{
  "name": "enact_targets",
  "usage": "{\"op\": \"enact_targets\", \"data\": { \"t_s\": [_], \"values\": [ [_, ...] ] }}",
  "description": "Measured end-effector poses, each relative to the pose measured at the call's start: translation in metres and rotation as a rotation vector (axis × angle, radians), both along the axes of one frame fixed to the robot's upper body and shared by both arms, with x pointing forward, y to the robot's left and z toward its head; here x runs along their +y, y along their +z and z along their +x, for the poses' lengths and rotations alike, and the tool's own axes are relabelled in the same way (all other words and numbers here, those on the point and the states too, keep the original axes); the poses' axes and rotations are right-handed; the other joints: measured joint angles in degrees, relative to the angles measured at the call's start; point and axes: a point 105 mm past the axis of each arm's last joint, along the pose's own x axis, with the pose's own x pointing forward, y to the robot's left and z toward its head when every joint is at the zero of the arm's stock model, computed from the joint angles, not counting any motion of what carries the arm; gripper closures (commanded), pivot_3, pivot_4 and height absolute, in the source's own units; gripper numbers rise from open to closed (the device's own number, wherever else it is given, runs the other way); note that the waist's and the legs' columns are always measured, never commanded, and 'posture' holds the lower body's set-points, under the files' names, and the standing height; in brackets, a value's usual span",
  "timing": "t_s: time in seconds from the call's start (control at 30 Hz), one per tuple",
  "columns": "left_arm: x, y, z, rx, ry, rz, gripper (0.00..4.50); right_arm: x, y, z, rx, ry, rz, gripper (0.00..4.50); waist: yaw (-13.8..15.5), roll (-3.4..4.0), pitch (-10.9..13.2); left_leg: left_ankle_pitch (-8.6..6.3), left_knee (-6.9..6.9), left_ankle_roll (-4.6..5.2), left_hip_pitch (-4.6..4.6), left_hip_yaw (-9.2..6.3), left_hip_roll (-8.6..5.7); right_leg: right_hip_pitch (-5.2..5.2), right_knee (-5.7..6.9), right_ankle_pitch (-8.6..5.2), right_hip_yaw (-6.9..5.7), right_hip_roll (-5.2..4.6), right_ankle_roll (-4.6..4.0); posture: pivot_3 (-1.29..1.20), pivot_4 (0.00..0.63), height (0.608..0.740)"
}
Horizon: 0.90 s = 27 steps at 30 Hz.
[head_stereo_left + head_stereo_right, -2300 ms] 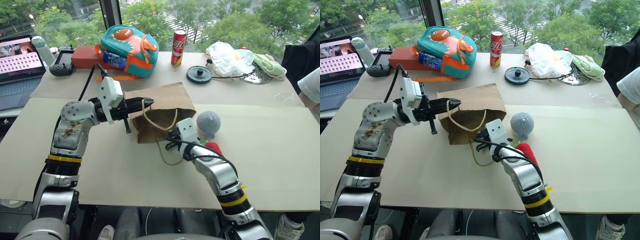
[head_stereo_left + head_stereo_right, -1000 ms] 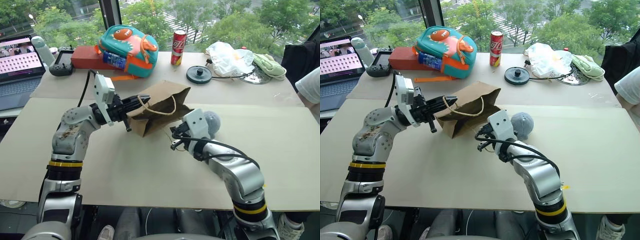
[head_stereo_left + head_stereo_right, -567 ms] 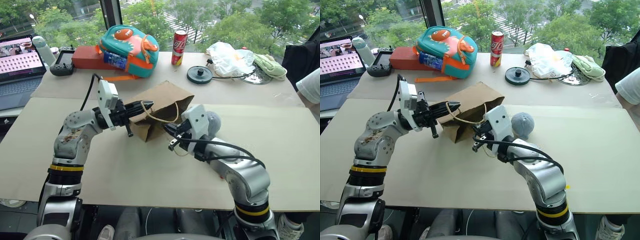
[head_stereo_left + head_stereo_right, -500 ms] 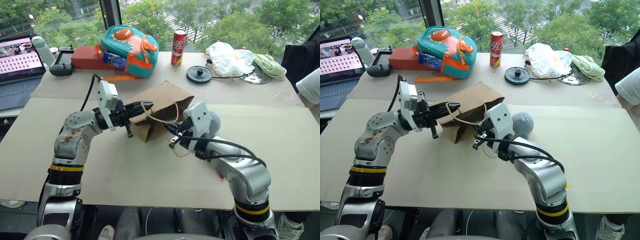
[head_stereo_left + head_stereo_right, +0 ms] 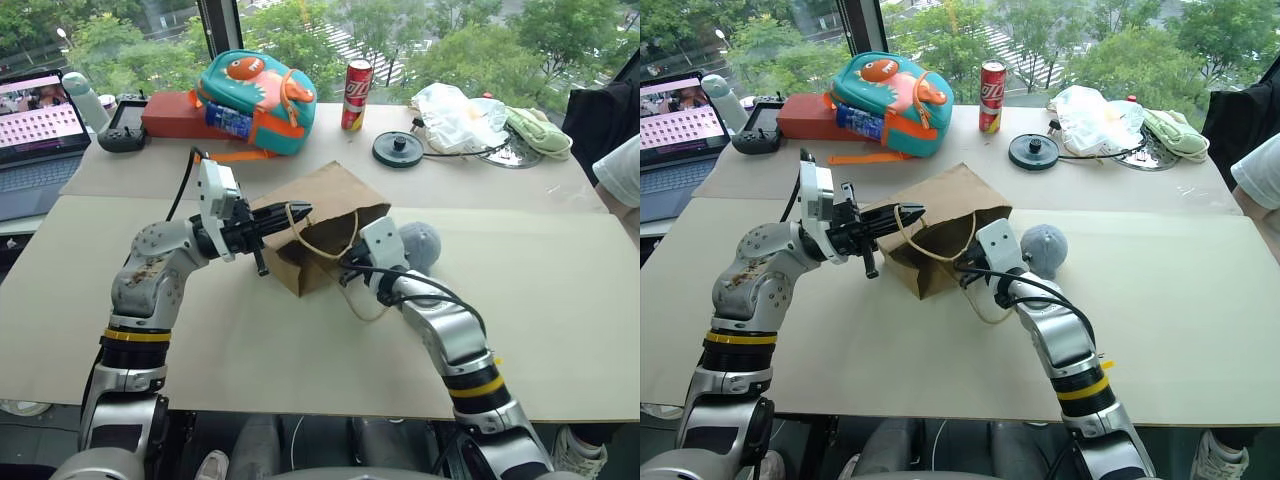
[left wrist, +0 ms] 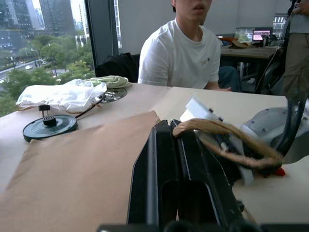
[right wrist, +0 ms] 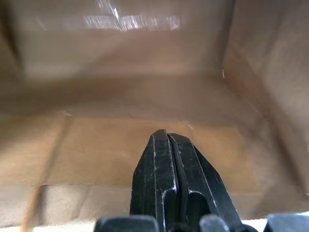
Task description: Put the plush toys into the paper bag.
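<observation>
We see the plain brown kraft paper bag (image 5: 325,225) lying on its side at the middle of the cardboard-covered bench (image 5: 560,330), its mouth open toward 5 o'clock. Our left gripper (image 5: 298,213) comes in from 9 o'clock, its jaws pressed together on 1 thin tan twine handle (image 6: 227,133) at the bag's upper rim, holding the mouth up. Our right gripper (image 7: 166,140) reaches from 5 o'clock into the mouth, jaws pressed together on nothing, with bare brown paper all around its tips. The second twine handle (image 5: 365,305) droops onto the bench just beside the right wrist. The fuzzy grey-blue plush ball (image 5: 420,243) sits on the bench at 3 o'clock of the bag, touching or nearly touching the right forearm. A sliver of red (image 6: 277,170) shows beneath the right arm; we cannot tell what it is.
</observation>
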Motion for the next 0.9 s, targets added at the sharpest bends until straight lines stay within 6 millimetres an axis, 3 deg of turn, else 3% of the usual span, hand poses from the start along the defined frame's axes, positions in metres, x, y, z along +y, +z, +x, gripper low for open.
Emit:
{"op": "enact_targets", "data": {
  "t_s": [0.3,0.63,0.9],
  "values": [
    [-0.001,0.01,0.006,-0.018,0.012,-0.009,4.5,0.003,0.0,-0.009,0.087,-0.033,-0.013,4.47,0.0,0.01,0.0,0.0,0.0,0.0,0.04,-0.01,0.01,0.03,0.03,0.0,0.0,0.0,0.0,0.0,0.15,0.733],
    [-0.006,0.017,0.014,-0.017,-0.022,-0.021,4.5,0.006,0.0,-0.032,0.174,-0.082,-0.014,4.47,0.1,0.01,0.0,0.0,0.0,0.0,0.04,-0.01,0.0,0.03,0.02,0.0,-0.01,0.01,0.01,0.0,0.15,0.733],
    [-0.008,0.019,0.018,-0.002,-0.033,-0.041,4.5,0.008,0.001,-0.033,0.18,-0.091,-0.01,4.47,-0.4,0.01,0.0,0.0,-0.03,0.0,0.03,-0.01,0.0,0.02,0.01,-0.01,-0.01,0.0,0.01,0.0,0.15,0.733]
  ]
}}
